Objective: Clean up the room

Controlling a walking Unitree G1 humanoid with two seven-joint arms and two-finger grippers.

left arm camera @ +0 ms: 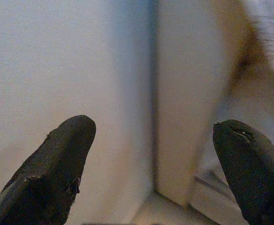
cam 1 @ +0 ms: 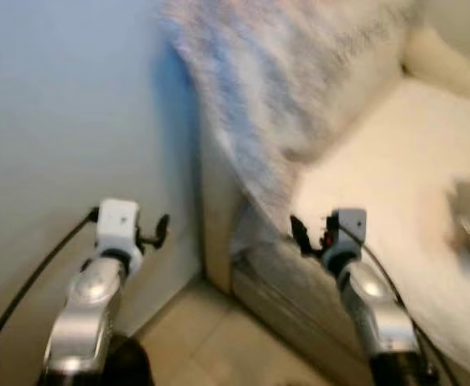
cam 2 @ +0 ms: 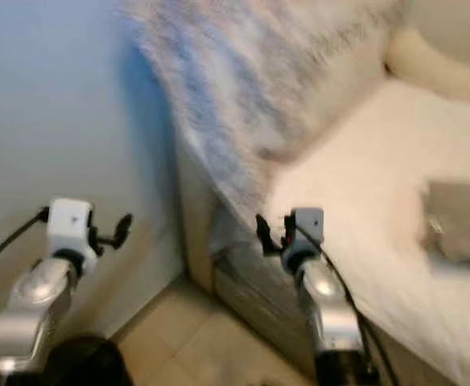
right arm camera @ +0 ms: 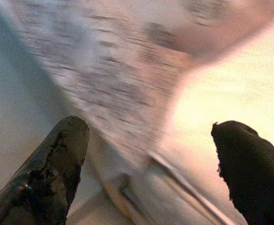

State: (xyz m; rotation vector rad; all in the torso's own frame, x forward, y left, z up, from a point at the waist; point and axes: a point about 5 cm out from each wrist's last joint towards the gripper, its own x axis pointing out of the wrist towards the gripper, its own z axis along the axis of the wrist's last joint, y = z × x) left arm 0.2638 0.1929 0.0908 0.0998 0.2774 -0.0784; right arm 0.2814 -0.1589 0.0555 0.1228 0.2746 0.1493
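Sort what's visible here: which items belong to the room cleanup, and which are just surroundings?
Cleanup items:
blanket draped over the end of the bed
grey item lying on the bed
left gripper and right gripper, both open, holding nothing

Surroundings:
bed
wall
floor

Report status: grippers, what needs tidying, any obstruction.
Left gripper open, empty, facing wall. Right gripper open, empty, at bed edge. Blanket draped over end of bed; grey item on bed, blurred. Nothing between the fingers.
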